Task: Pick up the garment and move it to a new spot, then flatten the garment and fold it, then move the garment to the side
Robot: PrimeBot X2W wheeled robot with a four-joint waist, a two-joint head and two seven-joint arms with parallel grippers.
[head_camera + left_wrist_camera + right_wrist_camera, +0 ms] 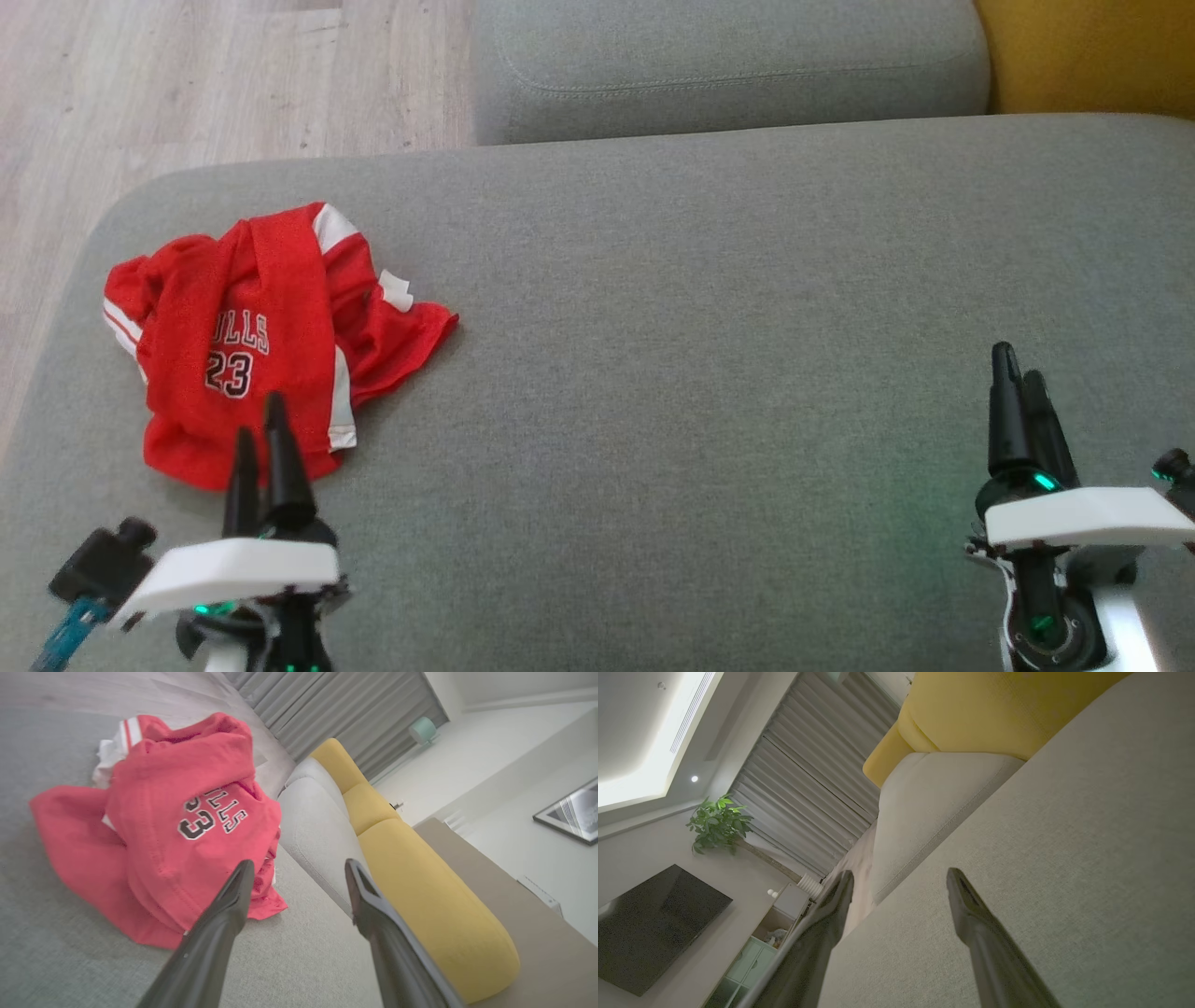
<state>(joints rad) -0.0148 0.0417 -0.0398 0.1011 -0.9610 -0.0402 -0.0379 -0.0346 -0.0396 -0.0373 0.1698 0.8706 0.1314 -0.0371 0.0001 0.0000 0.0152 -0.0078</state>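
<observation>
With my left gripper and right gripper both spread empty, the red Bulls jersey lay crumpled, nothing started.

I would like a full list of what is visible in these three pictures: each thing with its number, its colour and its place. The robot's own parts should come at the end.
jersey: one, red with white trim, crumpled at the left of the large seat
large seat: one, grey, below both hands
small cushion: one, grey, beyond the large seat
yellow cushions: several, yellow, in a row past the small cushion
floor: one, pale wood, left of the seat
curtain: one, grey, at the far wall
plant: one, green, beside the curtain
screen: one, black, on the wall
left hand: one, dark fingers, open, at the jersey's near edge
right hand: one, dark fingers, open, over bare seat at the right
</observation>
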